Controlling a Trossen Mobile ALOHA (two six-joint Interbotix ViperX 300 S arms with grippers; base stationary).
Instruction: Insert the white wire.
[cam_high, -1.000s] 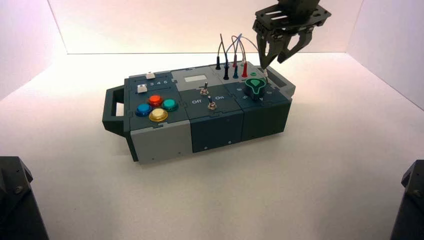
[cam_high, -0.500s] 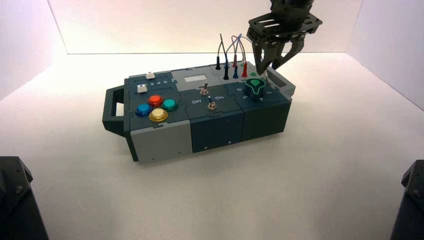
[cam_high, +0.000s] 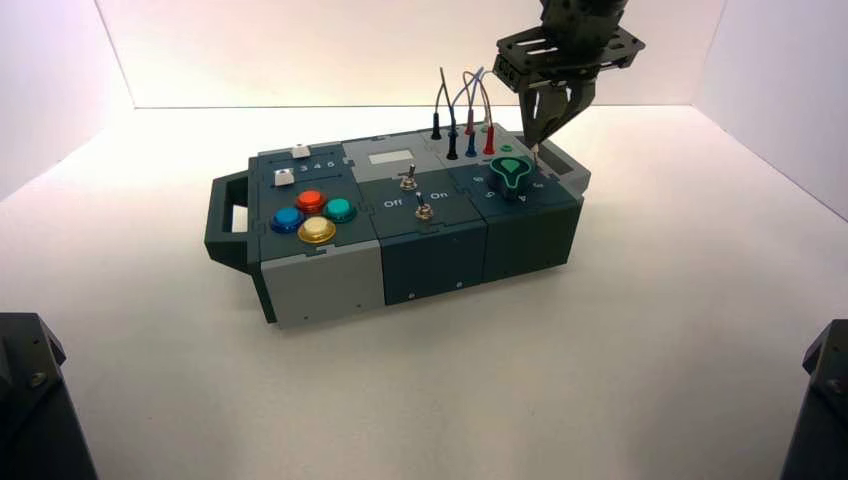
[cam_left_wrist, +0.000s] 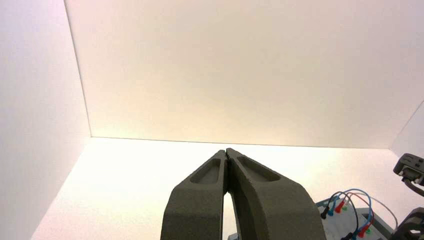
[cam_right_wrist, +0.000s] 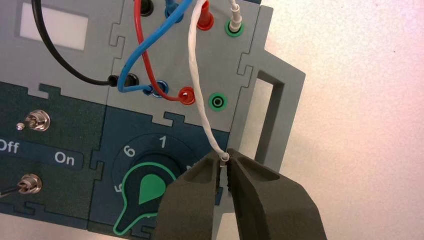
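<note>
While "Off" and "On" label switch panel (cam_right_wrist: 37, 153), R end effector (cam_right_wrist: 224, 159) grips white wire (cam_right_wrist: 199, 90), "6" + "1" by knob (cam_right_wrist: 145, 192)

Seen from above: box (cam_high: 430, 245) askew on pale table (cam_high: 450, 390). At left, two white sliders (cam_high: 284, 177); nearer, red (cam_high: 310, 201), blue (cam_high: 287, 219), green (cam_high: 339, 209) and yellow (cam_high: 317, 229) buttons. Mid-box, two switches (cam_high: 424, 211). Right, green-and-black knob (cam_high: 511, 176); farther, black, blue and red plugs (cam_high: 489, 141). Above far right part, right gripper (cam_high: 534, 145), with white plug (cam_high: 536, 150) at fingertips.

Plain pale walls (cam_high: 400, 50), bright light.
</note>
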